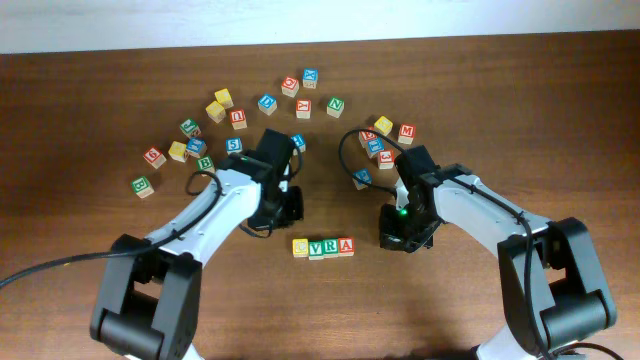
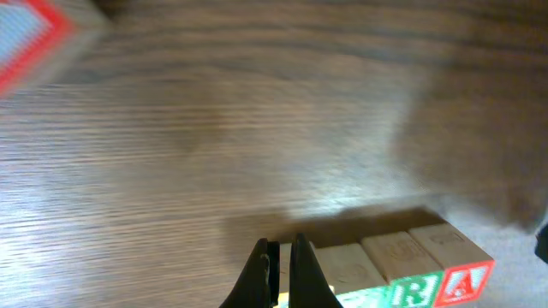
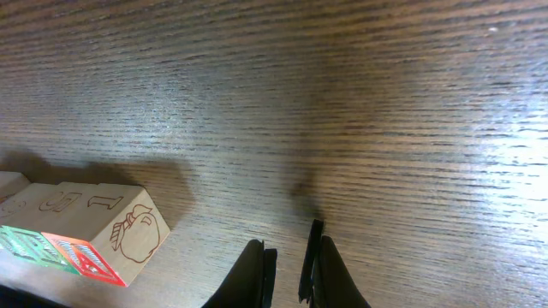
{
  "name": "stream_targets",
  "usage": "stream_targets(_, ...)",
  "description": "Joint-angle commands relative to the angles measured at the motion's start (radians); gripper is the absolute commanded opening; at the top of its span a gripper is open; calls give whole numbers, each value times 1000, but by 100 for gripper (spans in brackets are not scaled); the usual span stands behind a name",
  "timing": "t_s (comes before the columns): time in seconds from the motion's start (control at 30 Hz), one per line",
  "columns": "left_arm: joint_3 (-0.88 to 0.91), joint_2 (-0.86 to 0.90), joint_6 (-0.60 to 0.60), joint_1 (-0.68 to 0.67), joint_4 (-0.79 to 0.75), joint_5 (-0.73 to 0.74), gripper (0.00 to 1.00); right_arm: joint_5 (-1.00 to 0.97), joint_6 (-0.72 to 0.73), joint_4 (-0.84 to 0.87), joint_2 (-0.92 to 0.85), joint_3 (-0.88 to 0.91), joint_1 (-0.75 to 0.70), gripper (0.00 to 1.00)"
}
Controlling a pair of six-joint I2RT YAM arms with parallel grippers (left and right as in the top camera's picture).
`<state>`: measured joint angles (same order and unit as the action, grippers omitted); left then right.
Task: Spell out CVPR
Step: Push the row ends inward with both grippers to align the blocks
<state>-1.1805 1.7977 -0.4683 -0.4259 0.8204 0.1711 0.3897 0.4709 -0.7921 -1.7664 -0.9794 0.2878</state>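
— Wooden cubes: where do the letters stand?

— I see a row (image 1: 323, 247) at the near side of the table (image 1: 480, 80), between my two arms: yellow C (image 1: 300, 247), green V (image 1: 316, 247), green R (image 1: 331, 246), red A (image 1: 346, 245), touching side by side. I cannot pick out the blue P among the loose cubes (image 1: 267, 103) scattered farther back.

— And the fingers?

— My left gripper (image 2: 280, 252) hangs near the row's C end, fingers pressed together, holding nothing. My right gripper (image 3: 289, 248), beside the A, is all but closed and also empty.
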Motion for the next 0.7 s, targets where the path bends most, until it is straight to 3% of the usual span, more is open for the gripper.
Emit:
stream_targets(0.0,-9,-6,-26,-79,-1,-43,0,-8,8,-2,-8,2,1,8)
stream_targets(0.17,-8,33,-62,-104,8,-66,0,-9,8,3,-8,28,1,8)
stream_targets(0.23,-7,33,-62,-103,33,-141,0,-9,8,3,-8,28,1,8)
stream_targets(0.43,12,33,-62,-104,33,-34,0,-9,8,7,-8,28,1,8)
stream_targets(0.67,14,33,-62,-103,72,-32,0,-8,8,7,-8,28,1,8)
